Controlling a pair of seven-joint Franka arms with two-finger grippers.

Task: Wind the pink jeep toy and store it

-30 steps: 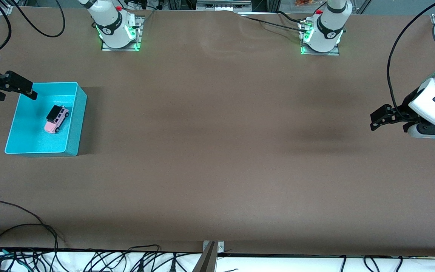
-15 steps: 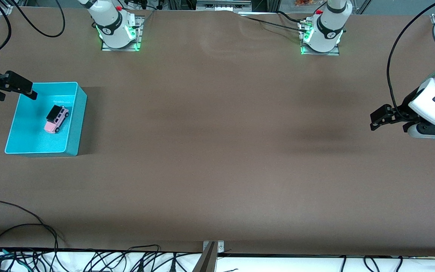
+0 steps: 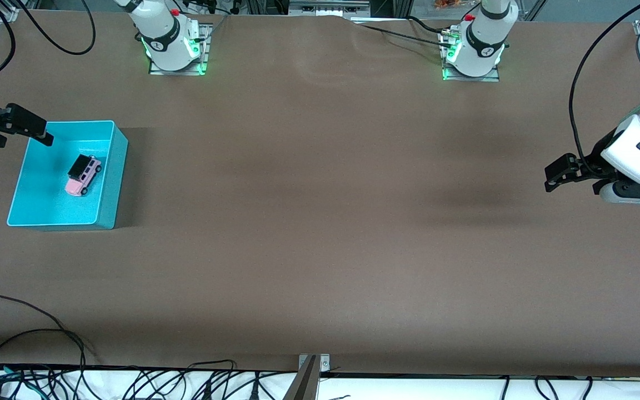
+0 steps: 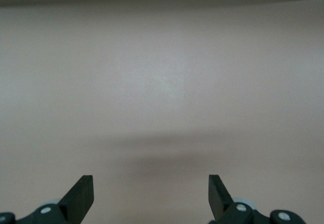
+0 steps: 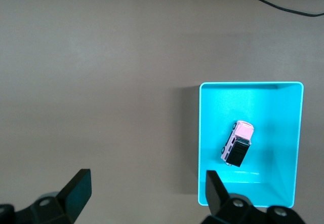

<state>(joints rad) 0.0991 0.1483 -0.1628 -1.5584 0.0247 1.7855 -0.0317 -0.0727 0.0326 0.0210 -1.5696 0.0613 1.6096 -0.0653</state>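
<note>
Two Franka arms are pictured raised above a brown table (image 3: 320, 222), each gripper spread wide and empty. The left gripper (image 3: 554, 176) is seen at the right edge of the front view, halfway up the frame; its white forearm descends from the upper right corner and its black fingers are aimed toward the frame's centre, over bare tabletop. In the left wrist view, two dark fingertips (image 4: 81, 196) are shown well apart, with only table and a soft shadow between them. The right gripper (image 3: 34, 130) is seen at the left edge of the front view, in the upper left of the frame, held level over the top corner of a teal bin (image 3: 111, 183). The pink jeep toy (image 3: 83, 174) is shown resting on its wheels on the bin's floor, near the middle, touched by neither gripper. Its long axis is set diagonally in the front view: the black-roofed rear is turned toward the frame's upper right and the pink nose toward the lower left. In the right wrist view, the toy (image 5: 237, 144) is framed inside the bin (image 5: 202, 133), with that gripper's fingertips (image 5: 76, 186) parted wide.
</note>
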